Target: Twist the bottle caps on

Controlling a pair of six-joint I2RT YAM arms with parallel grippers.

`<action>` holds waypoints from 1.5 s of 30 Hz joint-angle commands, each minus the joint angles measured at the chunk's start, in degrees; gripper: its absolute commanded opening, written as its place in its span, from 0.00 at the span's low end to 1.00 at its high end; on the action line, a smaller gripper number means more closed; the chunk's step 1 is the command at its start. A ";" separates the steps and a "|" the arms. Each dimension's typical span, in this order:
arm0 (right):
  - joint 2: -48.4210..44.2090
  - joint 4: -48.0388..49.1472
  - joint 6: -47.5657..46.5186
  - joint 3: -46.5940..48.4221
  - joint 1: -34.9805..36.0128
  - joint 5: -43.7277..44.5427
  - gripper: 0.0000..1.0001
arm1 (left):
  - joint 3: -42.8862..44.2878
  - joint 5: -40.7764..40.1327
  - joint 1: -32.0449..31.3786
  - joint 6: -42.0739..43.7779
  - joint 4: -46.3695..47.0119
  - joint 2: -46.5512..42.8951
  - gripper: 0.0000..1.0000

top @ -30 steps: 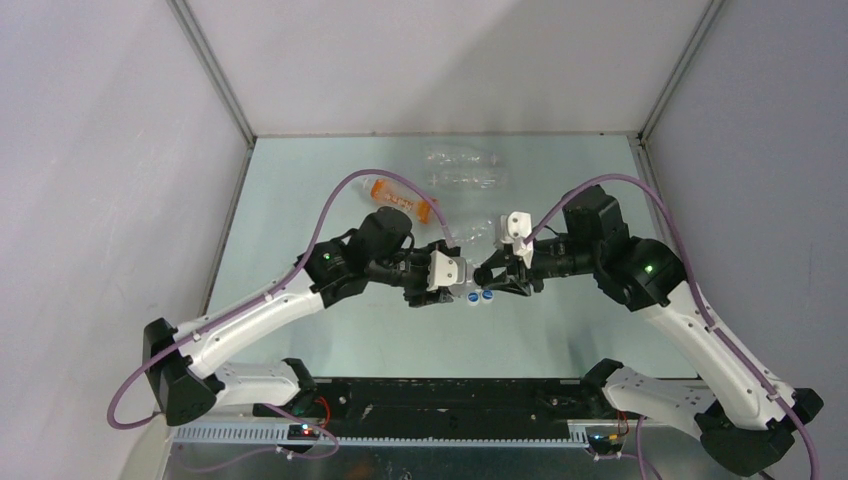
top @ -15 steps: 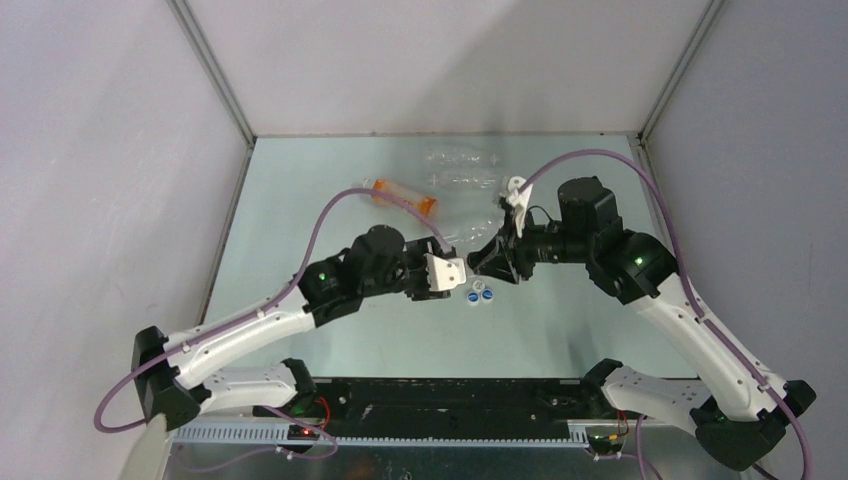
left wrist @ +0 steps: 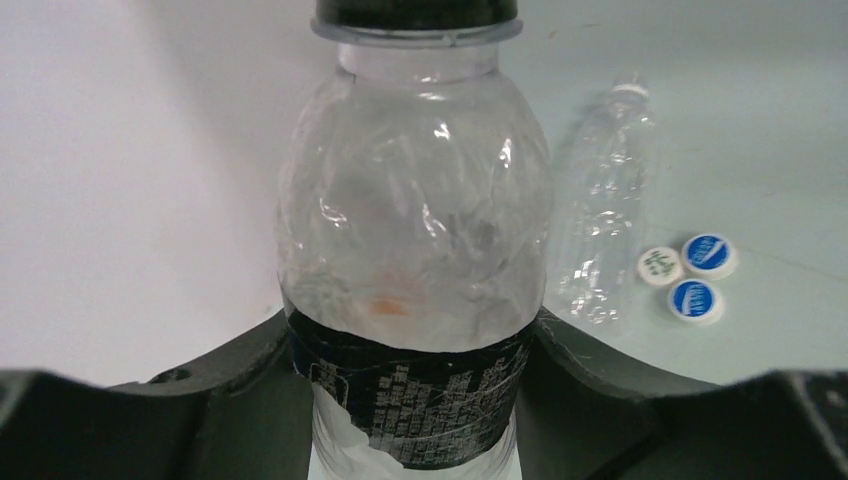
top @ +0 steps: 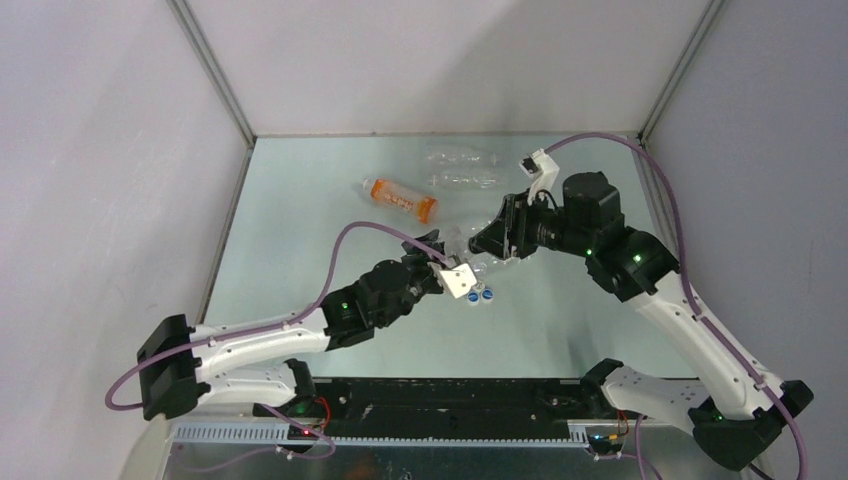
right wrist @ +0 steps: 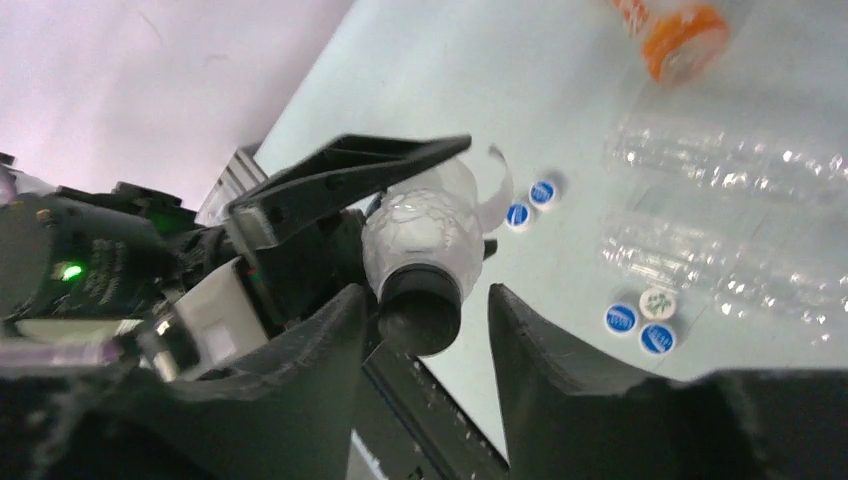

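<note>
In the top view, the left gripper [top: 452, 266] and the right gripper [top: 493, 240] meet over the middle of the worktop [top: 300, 220]. The held bottle [top: 473, 258] between them is lost in glare, so neither grip can be read here. Two blue-topped caps [top: 480, 295] lie just near them. An orange-labelled bottle [top: 400, 198] and clear bottles [top: 465, 180] lie farther off.

In the left wrist view, the left gripper [left wrist: 415, 335] clamps the held bottle [left wrist: 415, 230] at its dark label. The frame's top edge cuts off the black cap [left wrist: 415, 14] on its neck. To the right, three loose caps [left wrist: 694, 300] lie beside a lying bottle [left wrist: 605, 210].

In the right wrist view, the right gripper [right wrist: 425, 300] stands narrowly open around the black cap [right wrist: 420, 318]. A gap shows on the cap's right side, but contact on its left is unclear.
</note>
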 commanded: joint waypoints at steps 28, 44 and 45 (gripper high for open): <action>-7.17 23.94 -12.09 -12.91 9.99 14.35 0.50 | -1.61 27.98 8.64 -30.92 11.33 -1.53 0.00; -7.88 26.02 -15.25 -12.67 4.32 13.33 0.00 | -3.17 29.42 12.05 -32.76 9.35 -4.81 0.94; -7.97 25.40 -16.10 -12.48 3.50 13.33 0.00 | -3.38 29.23 12.36 -32.76 8.53 -5.25 0.98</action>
